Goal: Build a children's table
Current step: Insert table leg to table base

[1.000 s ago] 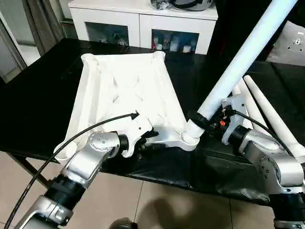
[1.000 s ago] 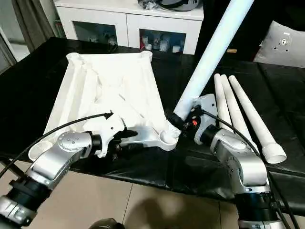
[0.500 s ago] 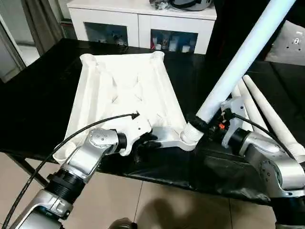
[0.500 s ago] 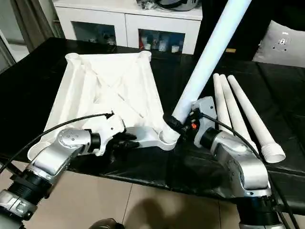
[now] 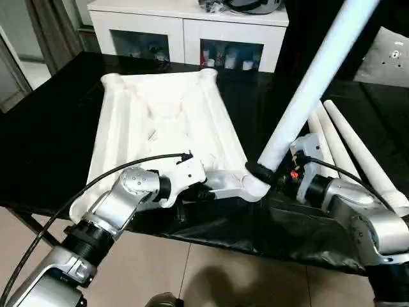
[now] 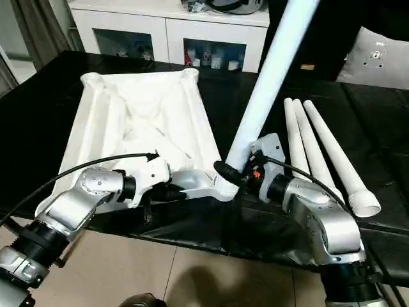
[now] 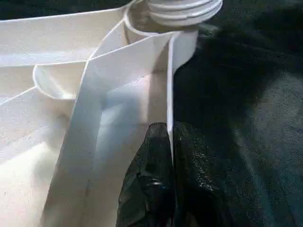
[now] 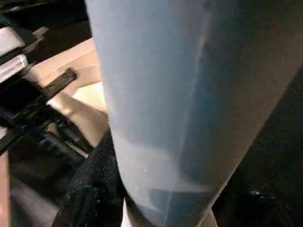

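The children's table top [image 5: 166,121] lies upside down on the black work table, ribbed underside up. My left gripper [image 5: 203,190] is at its near edge, black fingers [image 7: 151,179] shut on the thin rim wall [image 7: 169,94], one on each side. A long white leg [image 5: 307,89] leans up to the right, its ribbed lower end [image 7: 182,7] held over the near right corner socket [image 5: 252,187], not seated in it. My right gripper [image 5: 265,174] is shut on that leg just above the socket, and a black finger [image 8: 90,189] wraps around it.
Three more white legs [image 6: 319,150] lie side by side on the black table [image 5: 51,115] to the right of my right arm. A white cabinet with glass doors [image 5: 192,32] stands behind the table. The table's front edge runs just below both grippers, with tiled floor beyond.
My left gripper's fingers have closed onto the table top's near rim. The right gripper has kept its grip on the leg, whose base is still at the socket's mouth. The camera has shifted a little.
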Robot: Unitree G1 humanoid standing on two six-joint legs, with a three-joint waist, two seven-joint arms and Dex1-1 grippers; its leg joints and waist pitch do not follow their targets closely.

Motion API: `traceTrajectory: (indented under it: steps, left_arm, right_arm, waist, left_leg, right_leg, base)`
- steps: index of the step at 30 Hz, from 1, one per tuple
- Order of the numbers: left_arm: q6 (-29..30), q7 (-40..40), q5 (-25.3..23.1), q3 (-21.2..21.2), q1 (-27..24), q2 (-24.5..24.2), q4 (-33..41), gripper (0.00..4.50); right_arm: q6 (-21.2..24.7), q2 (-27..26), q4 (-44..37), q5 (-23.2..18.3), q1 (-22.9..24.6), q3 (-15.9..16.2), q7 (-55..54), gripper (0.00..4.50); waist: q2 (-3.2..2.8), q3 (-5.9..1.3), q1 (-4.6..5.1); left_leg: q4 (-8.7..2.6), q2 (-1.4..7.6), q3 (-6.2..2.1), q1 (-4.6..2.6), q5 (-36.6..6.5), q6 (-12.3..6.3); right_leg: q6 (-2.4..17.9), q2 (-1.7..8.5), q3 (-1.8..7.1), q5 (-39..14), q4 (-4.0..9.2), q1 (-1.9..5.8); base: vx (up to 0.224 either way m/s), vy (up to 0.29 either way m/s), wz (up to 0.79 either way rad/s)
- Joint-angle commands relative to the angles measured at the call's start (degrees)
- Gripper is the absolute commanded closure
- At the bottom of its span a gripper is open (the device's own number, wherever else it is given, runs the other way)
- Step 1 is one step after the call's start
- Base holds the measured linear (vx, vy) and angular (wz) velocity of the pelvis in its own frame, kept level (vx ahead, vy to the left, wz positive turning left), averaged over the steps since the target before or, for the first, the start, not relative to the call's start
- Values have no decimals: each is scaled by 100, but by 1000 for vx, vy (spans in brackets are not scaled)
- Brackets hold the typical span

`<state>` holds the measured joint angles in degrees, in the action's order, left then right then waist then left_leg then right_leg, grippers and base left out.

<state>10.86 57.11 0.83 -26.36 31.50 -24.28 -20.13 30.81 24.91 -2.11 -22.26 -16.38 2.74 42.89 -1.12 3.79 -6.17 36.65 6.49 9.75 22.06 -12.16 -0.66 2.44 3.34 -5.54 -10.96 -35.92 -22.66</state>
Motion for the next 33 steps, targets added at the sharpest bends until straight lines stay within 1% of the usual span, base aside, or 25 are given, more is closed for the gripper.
traceTrajectory:
  steps: [1, 4, 5, 7, 8, 9, 10, 11, 14, 16, 17, 18, 19, 20, 22, 23, 24, 27, 28, 30, 31, 32, 33]
  left_arm:
    - [99, 345, -183, -258, -30, -165, -138, 450]
    - [142, 673, -168, -352, 14, -244, -159, 450]
    - [142, 675, -167, -352, 15, -244, -159, 450]
    - [-55, 728, -72, -218, 38, -161, -234, 450]
    - [-55, 728, -72, -218, 38, -161, -234, 450]
    - [-100, 753, -34, -184, 36, -145, -229, 450]
    - [-120, 749, 2, -151, 22, -131, -205, 450]
    - [-144, 699, -13, -141, 16, -121, -204, 450]
    - [-237, 518, -62, -97, 0, -62, -234, 450]
    - [-135, 525, -18, -47, -5, -7, -246, 450]
    - [-60, 568, 32, 6, 4, 39, -252, 406]
    - [-66, 560, 47, 35, 11, 64, -264, 406]
    - [-75, 547, 55, 55, 16, 80, -275, 395]
    - [-174, 459, -3, 64, 38, 103, -335, 395]
    - [-283, 396, -51, 77, 72, 136, -429, 386]
    - [-281, 397, -48, 93, 89, 156, -472, 381]
    - [-252, 412, -44, 101, 103, 168, -503, 378]
    - [-253, 443, -96, 91, 125, 197, -606, 378]
    - [-263, 441, -108, 93, 129, 218, -648, 378]
    - [-298, 398, -130, 101, 148, 259, -735, 378]
    - [-312, 421, -97, 115, 152, 283, -769, 406]
    - [-322, 433, -80, 123, 153, 294, -786, 413]
    - [-348, 439, -65, 132, 160, 309, -820, 413]
  right_arm:
    - [50, 109, -49, 1, -166, 40, 138, 261]
    - [25, 226, 61, 86, -283, 106, 262, 261]
    - [25, 226, 62, 86, -284, 106, 262, 261]
    - [-1, 224, 175, 86, -348, 63, 272, 261]
    - [-1, 224, 175, 86, -348, 63, 272, 261]
    - [-20, 211, 220, 85, -368, 42, 258, 261]
    - [-44, 175, 289, 84, -392, 4, 203, 261]
    - [-49, 161, 307, 76, -394, -4, 202, 261]
    - [-55, 137, 313, 69, -377, 6, 199, 261]
    - [-59, 127, 303, 64, -352, 23, 196, 261]
    - [-47, 111, 291, 57, -337, 24, 189, 261]
    - [-37, 98, 279, 48, -326, 18, 184, 261]
    - [-30, 90, 273, 42, -321, 15, 181, 261]
    - [-21, 74, 265, 30, -311, 5, 168, 261]
    - [-7, 52, 250, 11, -297, -8, 151, 261]
    - [-6, 46, 242, 7, -287, -8, 143, 261]
    - [-10, 43, 237, 8, -275, -6, 141, 261]
    - [-6, 26, 229, 10, -260, -11, 134, 261]
    - [-1, 21, 224, 12, -259, -13, 129, 261]
    - [4, 13, 218, 15, -257, -16, 119, 261]
    - [5, 12, 217, 12, -253, -20, 121, 261]
    - [4, 11, 218, 12, -252, -20, 123, 261]
    - [3, 14, 220, 9, -252, -18, 121, 261]
  waist:
    - [45, -402, -29]
    - [39, -404, -27]
    - [36, -404, -32]
    - [48, -406, -46]
    - [42, -408, -51]
    - [49, -412, -57]
    - [44, -415, -58]
    - [57, -414, -55]
    - [52, -416, -63]
    - [51, -413, -70]
    - [67, -409, -70]
    - [56, -407, -75]
    - [56, -404, -73]
    - [52, -404, -75]
    - [58, -409, -75]
    - [31, -407, -75]
    - [44, -407, -72]
    - [50, -402, -78]
    - [27, -400, -83]
    - [36, -392, -73]
    - [29, -389, -69]
    - [28, -392, -71]
    - [32, -395, -70]
  left_leg:
    - [-509, 740, -329, -89, -888, -122]
    - [-510, 748, -329, -98, -844, -113]
    - [-507, 749, -325, -100, -854, -110]
    - [-502, 747, -320, -94, -850, -120]
    - [-502, 752, -318, -108, -871, -106]
    - [-504, 753, -320, -110, -870, -100]
    - [-506, 760, -322, -112, -853, -92]
    - [-508, 761, -319, -105, -842, -97]
    - [-503, 760, -316, -100, -809, -117]
    - [-505, 763, -310, -110, -837, -109]
    - [-506, 760, -308, -106, -846, -106]
    - [-509, 764, -313, -110, -864, -96]
    - [-513, 765, -311, -116, -910, -83]
    - [-516, 767, -314, -120, -934, -71]
    - [-521, 771, -321, -107, -936, -70]
    - [-521, 766, -321, -104, -953, -65]
    - [-522, 765, -320, -105, -961, -65]
    - [-516, 750, -317, -101, -988, -57]
    - [-518, 755, -322, -106, -999, -54]
    - [-529, 762, -328, -115, -1059, -49]
    - [-532, 764, -330, -118, -1124, -33]
    - [-536, 772, -337, -129, -1166, 2]
    - [-536, 770, -333, -123, -1153, 4]
  right_leg:
    - [947, 824, 479, -1454, 506, 306]
    - [974, 817, 479, -1408, 494, 298]
    - [982, 817, 480, -1402, 492, 293]
    - [1024, 829, 481, -1369, 492, 301]
    - [1036, 823, 478, -1394, 498, 290]
    - [1044, 823, 475, -1374, 490, 293]
    - [1067, 825, 474, -1323, 479, 293]
    - [1071, 822, 474, -1299, 479, 295]
    - [1068, 828, 476, -1260, 474, 300]
    - [1057, 834, 478, -1325, 487, 293]
    - [1052, 836, 479, -1376, 488, 296]
    - [1046, 837, 476, -1413, 490, 292]
    - [1022, 830, 475, -1475, 502, 282]
    - [1011, 834, 480, -1490, 504, 280]
    - [996, 840, 480, -1471, 504, 292]
    - [987, 836, 480, -1455, 503, 289]
    - [982, 839, 480, -1456, 510, 292]
    - [944, 847, 483, -1602, 533, 297]
    - [934, 847, 482, -1648, 535, 291]
    - [911, 833, 476, -1723, 548, 283]
    - [900, 835, 477, -1773, 559, 279]
    - [910, 841, 479, -1787, 555, 279]
    - [918, 845, 482, -1755, 552, 282]
  base:
    - [0, 0, 0]
    - [0, 0, 0]
    - [0, 0, 0]
    - [0, 0, 0]
    - [0, 0, 0]
    - [0, 0, 0]
    - [0, 0, 0]
    - [0, 0, 0]
    - [0, 0, 0]
    - [0, 0, 0]
    - [0, 0, 0]
    - [0, 0, 0]
    - [0, 0, 0]
    - [0, 0, 0]
    - [0, 0, 0]
    - [0, 0, 0]
    - [0, 0, 0]
    - [0, 0, 0]
    - [0, 0, 0]
    - [0, 0, 0]
    - [0, 0, 0]
    - [0, 0, 0]
    - [0, 0, 0]
